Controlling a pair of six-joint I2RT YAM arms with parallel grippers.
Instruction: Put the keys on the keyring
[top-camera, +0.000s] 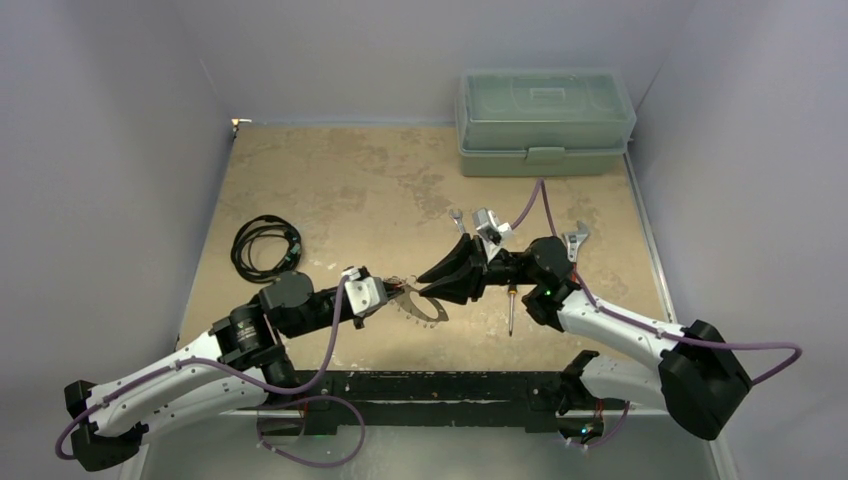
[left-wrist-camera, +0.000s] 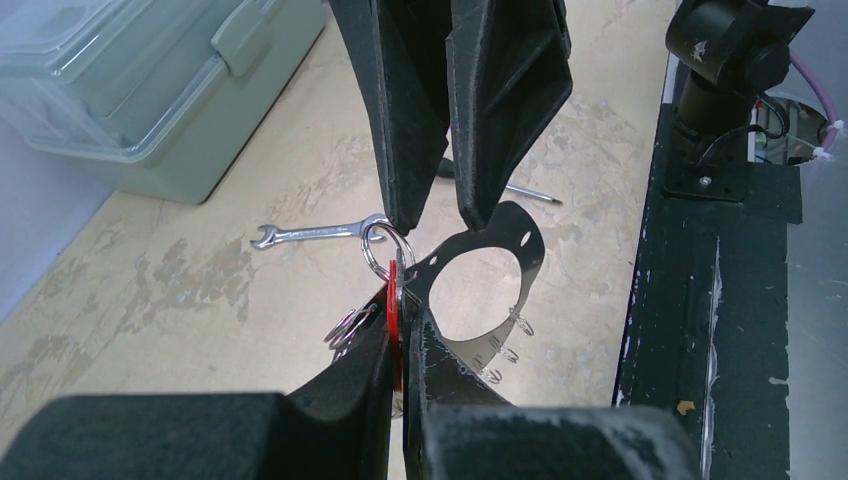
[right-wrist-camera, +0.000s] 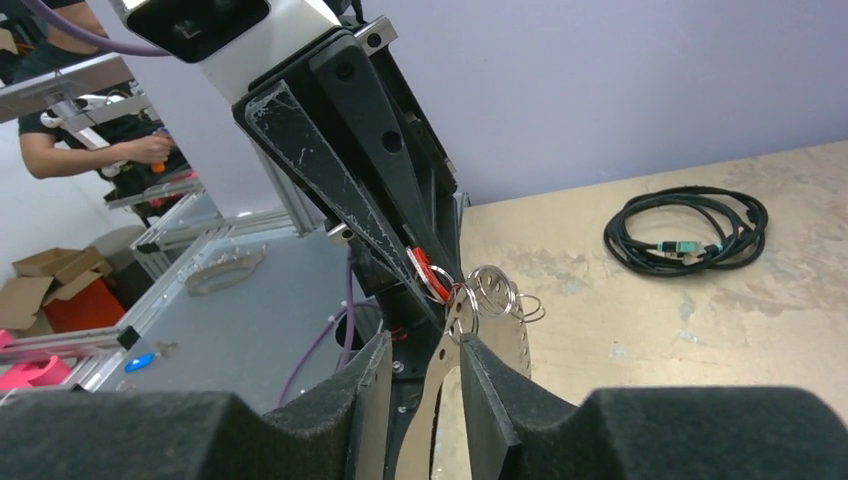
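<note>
From the top: spotting the left gripper (top-camera: 396, 298) pinched tight on the thin shiny silvery oval keyring (top-camera: 428, 310), hanging mid-table between both arms. Left wrist cam: seeing a small red plastic tag (left-wrist-camera: 396, 300) squeezed in there too, plus the right gripper (left-wrist-camera: 440, 222) narrowly apart, straddling the loop's edge. Right wrist cam: showing tiny silvery rings (right-wrist-camera: 495, 292) dangling beside the tag; can't tell if touching.

We count one keyring (top-camera: 425, 308), one red tag (left-wrist-camera: 396, 300), one coiled black cable (top-camera: 265, 245), one green lidded box (top-camera: 545, 120), one screwdriver (top-camera: 511, 310), two wrenches, namely a small open-ended spanner (top-camera: 457, 216) and a larger wrench (top-camera: 576, 243), and two robot arms, the left arm (top-camera: 180, 385) and the right arm (top-camera: 620, 335).
</note>
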